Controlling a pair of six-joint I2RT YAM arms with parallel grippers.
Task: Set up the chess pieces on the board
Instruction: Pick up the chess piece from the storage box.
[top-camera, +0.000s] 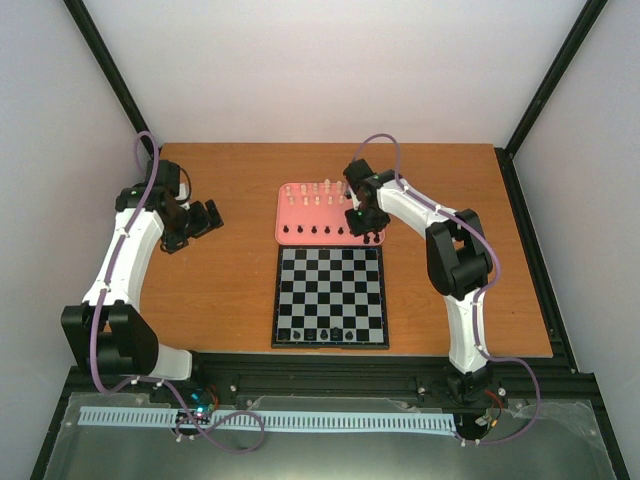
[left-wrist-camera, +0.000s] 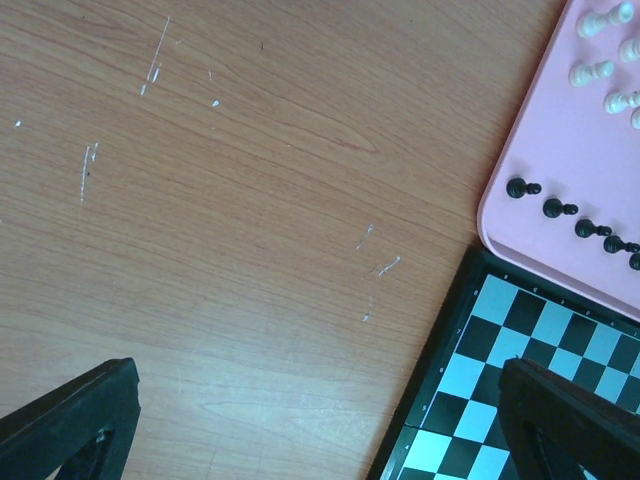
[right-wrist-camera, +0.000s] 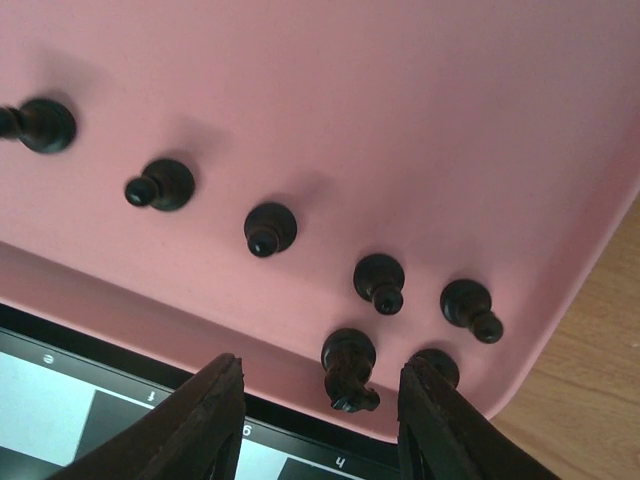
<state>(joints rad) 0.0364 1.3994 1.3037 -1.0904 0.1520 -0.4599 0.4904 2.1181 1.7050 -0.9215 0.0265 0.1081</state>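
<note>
The chessboard lies at the table's middle with several black pieces on its near row. The pink tray behind it holds cream-white pieces and a row of black pieces. My right gripper is open above the tray's near right corner, its fingers either side of a black knight; other black pieces stand close by. My left gripper is open and empty over bare wood left of the board.
The tray's rim runs just behind the board's far edge. Orange wood table spreads left and right of the board. A black frame rail runs along the table's near edge.
</note>
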